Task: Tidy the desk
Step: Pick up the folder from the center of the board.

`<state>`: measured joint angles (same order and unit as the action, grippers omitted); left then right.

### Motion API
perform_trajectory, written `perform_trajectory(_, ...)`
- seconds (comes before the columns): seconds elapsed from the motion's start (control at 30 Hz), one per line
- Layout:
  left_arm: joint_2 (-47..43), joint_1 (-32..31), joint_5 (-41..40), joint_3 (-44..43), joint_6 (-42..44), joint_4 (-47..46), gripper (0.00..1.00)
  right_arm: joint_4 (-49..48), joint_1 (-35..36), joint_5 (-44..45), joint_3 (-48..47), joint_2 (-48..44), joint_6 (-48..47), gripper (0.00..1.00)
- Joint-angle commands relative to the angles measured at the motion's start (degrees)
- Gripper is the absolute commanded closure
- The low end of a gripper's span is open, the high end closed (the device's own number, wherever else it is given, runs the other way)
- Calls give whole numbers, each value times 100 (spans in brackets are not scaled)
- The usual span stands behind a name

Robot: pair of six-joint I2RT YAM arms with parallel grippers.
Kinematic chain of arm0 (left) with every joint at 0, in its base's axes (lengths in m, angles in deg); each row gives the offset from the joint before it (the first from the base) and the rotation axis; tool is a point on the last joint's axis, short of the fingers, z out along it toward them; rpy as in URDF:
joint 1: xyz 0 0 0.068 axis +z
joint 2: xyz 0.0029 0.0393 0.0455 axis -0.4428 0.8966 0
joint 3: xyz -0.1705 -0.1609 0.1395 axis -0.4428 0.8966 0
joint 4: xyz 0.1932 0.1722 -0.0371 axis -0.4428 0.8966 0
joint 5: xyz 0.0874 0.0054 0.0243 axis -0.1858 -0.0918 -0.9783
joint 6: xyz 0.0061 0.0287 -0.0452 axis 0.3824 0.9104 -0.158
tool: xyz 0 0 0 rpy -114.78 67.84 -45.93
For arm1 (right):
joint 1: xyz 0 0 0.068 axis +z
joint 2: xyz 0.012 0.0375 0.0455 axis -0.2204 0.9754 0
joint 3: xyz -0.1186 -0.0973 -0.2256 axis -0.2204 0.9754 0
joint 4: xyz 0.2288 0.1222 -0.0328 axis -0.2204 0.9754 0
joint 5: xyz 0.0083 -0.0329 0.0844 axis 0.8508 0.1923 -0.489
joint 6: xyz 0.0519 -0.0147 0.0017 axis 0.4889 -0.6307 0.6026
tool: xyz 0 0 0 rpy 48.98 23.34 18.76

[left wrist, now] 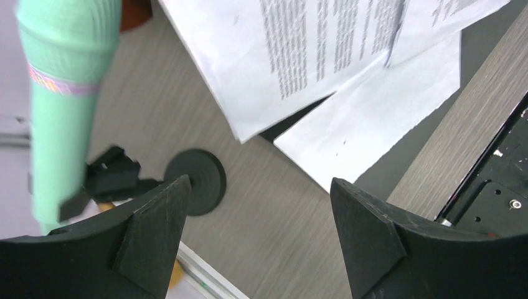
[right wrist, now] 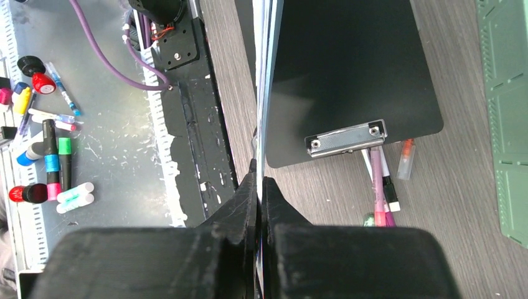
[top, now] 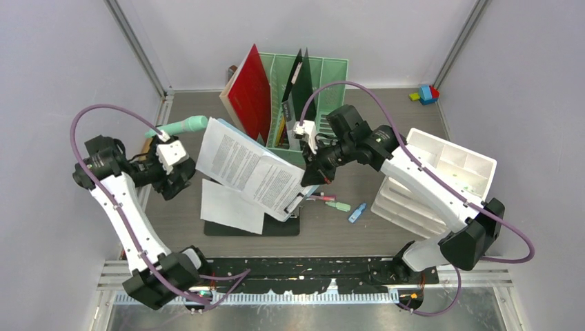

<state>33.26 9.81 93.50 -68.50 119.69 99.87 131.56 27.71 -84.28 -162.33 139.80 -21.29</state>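
Observation:
On the grey-brown wood-grain desk (top: 345,238) a sheaf of printed papers (top: 252,169) is lifted at a slant. My right gripper (top: 312,176) is shut on its right edge. The right wrist view shows the thin paper edge (right wrist: 261,93) running up from between the closed jaws of the right gripper (right wrist: 260,177). Below it lie a black clipboard (right wrist: 348,68) and a blank white sheet (top: 231,207). My left gripper (left wrist: 260,184) hangs open over bare desk (left wrist: 268,249) left of the papers (left wrist: 311,56), holding nothing.
A mint-green file rack (top: 324,76) with a red folder (top: 250,93) stands at the back. A white drawer unit (top: 441,179) is at the right. Several pens (top: 324,200) lie by the clipboard. A mint-green cylinder (left wrist: 62,112) and a black disc (left wrist: 196,182) are near the left gripper.

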Motion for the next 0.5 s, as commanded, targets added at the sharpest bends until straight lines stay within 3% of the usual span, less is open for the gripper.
perform_trajectory(0.0, -342, -531, 284, -494, -905, 972, 14, -77, 24, 89, -285, -107, 100, 100)
perform_trajectory(0.17, -744, -730, 339, -53, -1173, 444, 12, -92, 24, 354, -96, -46, -3, 100)
perform_trajectory(0.47, -956, -1119, 471, 163, -1773, -197, 6, -131, 153, 27, 131, 224, 77, 99)
